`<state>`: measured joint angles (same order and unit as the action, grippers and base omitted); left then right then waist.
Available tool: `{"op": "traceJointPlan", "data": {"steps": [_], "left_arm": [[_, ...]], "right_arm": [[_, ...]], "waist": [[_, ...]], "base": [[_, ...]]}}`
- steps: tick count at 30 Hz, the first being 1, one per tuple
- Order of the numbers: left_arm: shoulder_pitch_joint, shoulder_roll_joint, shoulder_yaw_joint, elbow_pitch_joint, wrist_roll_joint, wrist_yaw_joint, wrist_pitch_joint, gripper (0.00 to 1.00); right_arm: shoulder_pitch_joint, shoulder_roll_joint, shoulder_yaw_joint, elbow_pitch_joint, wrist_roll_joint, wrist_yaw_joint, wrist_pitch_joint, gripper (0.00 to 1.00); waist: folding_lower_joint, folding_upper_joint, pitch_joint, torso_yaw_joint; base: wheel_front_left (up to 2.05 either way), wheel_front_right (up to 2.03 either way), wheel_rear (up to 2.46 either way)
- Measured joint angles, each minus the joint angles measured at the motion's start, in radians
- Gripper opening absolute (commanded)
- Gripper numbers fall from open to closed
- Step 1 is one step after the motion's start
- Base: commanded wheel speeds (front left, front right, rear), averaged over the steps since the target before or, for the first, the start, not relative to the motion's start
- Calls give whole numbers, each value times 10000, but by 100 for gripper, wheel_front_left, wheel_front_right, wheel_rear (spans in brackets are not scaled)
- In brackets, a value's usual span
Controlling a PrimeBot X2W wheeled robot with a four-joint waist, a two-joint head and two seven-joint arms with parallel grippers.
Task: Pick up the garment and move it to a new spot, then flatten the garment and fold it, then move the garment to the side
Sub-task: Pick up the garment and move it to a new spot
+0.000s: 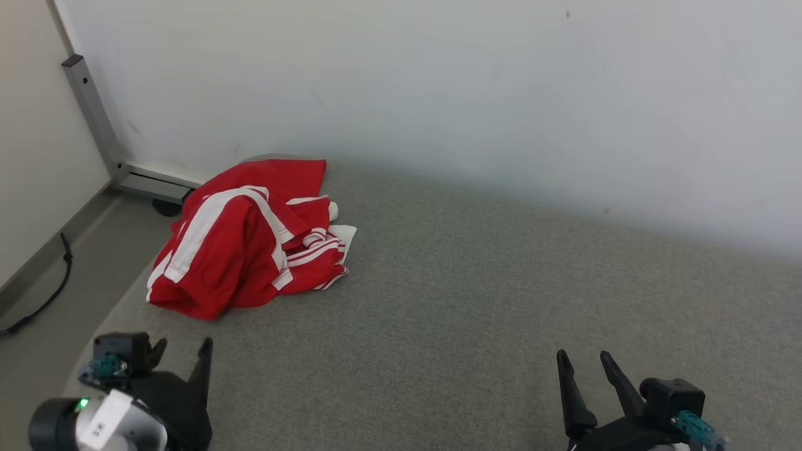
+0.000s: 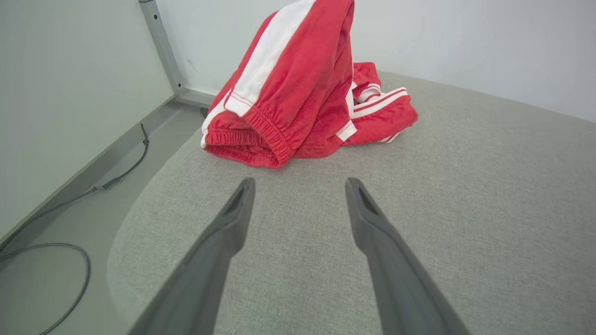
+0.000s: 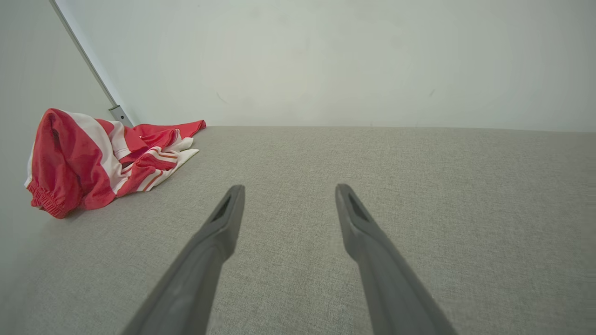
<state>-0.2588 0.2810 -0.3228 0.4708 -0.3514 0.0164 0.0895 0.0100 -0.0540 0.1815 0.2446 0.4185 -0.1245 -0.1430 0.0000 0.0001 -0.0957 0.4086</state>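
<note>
The crumpled red garment (image 1: 244,241) lies at the far left of the grey bench (image 1: 476,300), just ahead of the left claw (image 1: 185,343) and well apart from the right claw (image 1: 583,355), so the left is nearer; both claws gape wide, holding nothing.

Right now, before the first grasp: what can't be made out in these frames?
Garment: heaped; its own folds hide its full outline and underside in the head view; the left wrist view's top edge cuts its peak.
Cable: runs off the left wrist view's left and bottom edges; where it leads is unseen.
Dark round part under the metal frame: partly behind the garment in the head view; possibly a caster, too small to tell.
</note>
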Motion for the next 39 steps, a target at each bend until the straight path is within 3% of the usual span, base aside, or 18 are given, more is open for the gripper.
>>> {"op": "traceJointPlan", "data": {"steps": [17,32,33,34,35,39], "left_arm": [[-2858,917,207,1346,282,-150,1475,100],[-4561,1553,366,2259,1298,727,2151,100],[-4658,1547,347,2343,1356,731,2157,66],[-4727,1530,305,2401,1383,731,2167,22],[-4788,1498,261,2506,1415,736,2167,0],[-4934,1195,142,2847,1450,802,2165,0]], "right_arm": [[438,-1210,188,-2721,-792,0,1283,100],[185,-1597,-328,-4351,-888,0,2238,100],[127,-1603,-391,-4406,-932,0,2253,100],[71,-1607,-454,-4422,-957,0,2328,100],[20,-1611,-481,-4412,-961,0,2380,100],[-14,-1603,-487,-4368,-986,0,2506,100]], "waist": [[1,0,1398,-1456],[3,0,3566,-2464],[3,0,3695,-2502],[2,0,3820,-2534],[2,0,3932,-2561],[2,0,4239,-2622]], "base": [[0,0,0],[0,0,0],[0,0,0],[0,0,0],[0,0,0],[0,0,0]]}}
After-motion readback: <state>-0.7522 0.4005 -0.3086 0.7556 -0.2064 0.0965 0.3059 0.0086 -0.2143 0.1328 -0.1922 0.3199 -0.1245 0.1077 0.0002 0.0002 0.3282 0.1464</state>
